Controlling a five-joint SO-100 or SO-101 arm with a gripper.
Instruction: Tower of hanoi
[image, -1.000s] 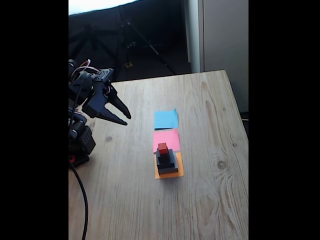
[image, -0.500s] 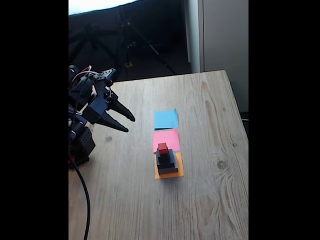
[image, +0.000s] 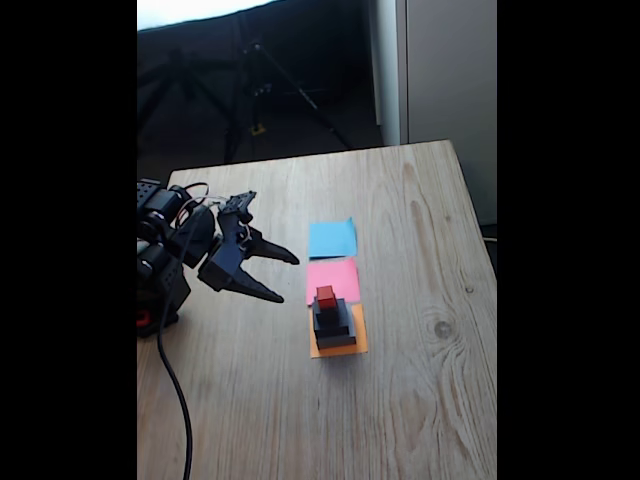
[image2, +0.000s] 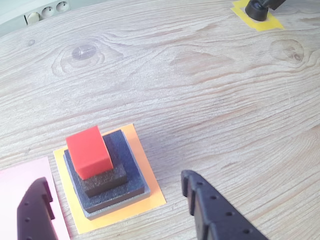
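My tool is spread wide and carries nothing — in the wrist view both fingers stand well apart with the stack showing between them. It hangs above the bench, off to one side of the stack.

The tower of hanoi stands fully assembled just ahead of my tool tips, on the orange paper square. The wrist view shows the order plainly: the large grey block at the bottom, the medium black block on it, the small black cube above that, and the red cube on top. The pink paper square lies just beside the stack and the blue paper square beyond that; both are bare.

Judgement: this is the approach to the first lift, and no block has yet left the stack. The next move calls for bringing my tool over the red cube, one finger on either side, low enough to grip it yet clear of the small black cube beneath — then closing and lifting straight up.
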